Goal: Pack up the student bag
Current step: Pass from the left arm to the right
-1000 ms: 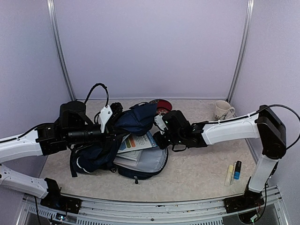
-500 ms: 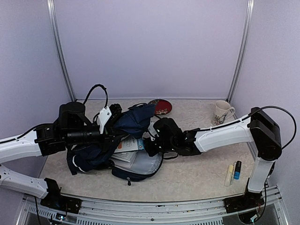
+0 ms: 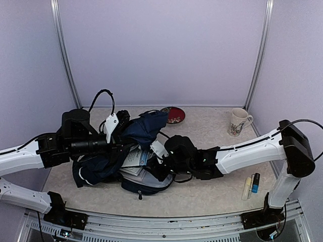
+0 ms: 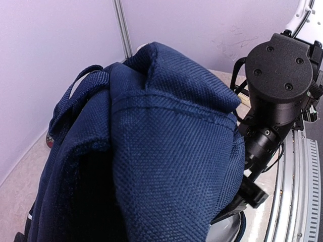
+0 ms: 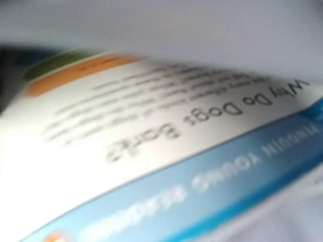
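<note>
Tabletop (image 3: pixel 212 187), student bag (image 3: pixel 147 127) in left tool (image 3: pixel 125 121)

The navy blue fabric backpack (image 3: pixel 146 127) blocks the table's (image 3: pixel 212 192) left centre, its mouth crowded with white paperback books (image 3: pixel 135 157). The white right arm (image 3: pixel 247 150) bars the middle. Far back stand a red round dish (image 3: pixel 175 115) and a cream patterned mug (image 3: pixel 238 121); small tubes (image 3: pixel 247 187) lie near right. You can pass over the bare tabletop between them.

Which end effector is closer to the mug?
Right. The right end effector is at the open bag, left of the mug; the left end effector grips bag fabric farther left.
</note>
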You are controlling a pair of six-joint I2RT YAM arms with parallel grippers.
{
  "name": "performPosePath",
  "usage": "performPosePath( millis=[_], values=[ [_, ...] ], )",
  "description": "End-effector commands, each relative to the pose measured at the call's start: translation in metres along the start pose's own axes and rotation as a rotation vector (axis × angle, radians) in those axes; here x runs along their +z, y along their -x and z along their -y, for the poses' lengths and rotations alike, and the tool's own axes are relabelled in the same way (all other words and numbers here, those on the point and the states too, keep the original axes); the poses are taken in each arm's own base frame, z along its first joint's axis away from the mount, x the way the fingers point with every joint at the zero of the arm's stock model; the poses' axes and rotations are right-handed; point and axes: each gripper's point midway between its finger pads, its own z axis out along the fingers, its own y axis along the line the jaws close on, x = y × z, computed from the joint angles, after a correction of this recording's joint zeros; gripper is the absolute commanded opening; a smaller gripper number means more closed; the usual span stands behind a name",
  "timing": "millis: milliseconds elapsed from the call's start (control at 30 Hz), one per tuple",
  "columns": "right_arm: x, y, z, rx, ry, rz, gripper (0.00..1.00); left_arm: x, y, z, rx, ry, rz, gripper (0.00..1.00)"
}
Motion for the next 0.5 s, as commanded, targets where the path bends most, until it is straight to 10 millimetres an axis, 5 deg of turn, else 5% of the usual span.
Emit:
performPosePath(
  millis=[0,167,267,367,467],
  values=[
    [-0.041,0.026,-0.032,-0.098,0.123,0.106,0.34,-0.029,0.092,-0.008,0.057,0.039,0.344,0.00],
    [-0.076,-0.007,0.000,-0.028,0.054,0.052,0.48,-0.032,0.093,-0.013,0.052,0.066,0.350,0.00],
    [-0.092,-0.021,0.044,0.166,-0.023,0.036,0.61,-0.032,0.093,-0.011,0.054,0.057,0.353,0.00],
    [-0.096,-0.041,0.097,0.405,-0.110,0.011,0.71,-0.032,0.094,-0.009,0.058,0.045,0.355,0.00],
    [-0.086,-0.051,0.121,0.525,-0.123,-0.011,0.81,-0.031,0.093,-0.008,0.061,0.039,0.356,0.00]
  ],
)
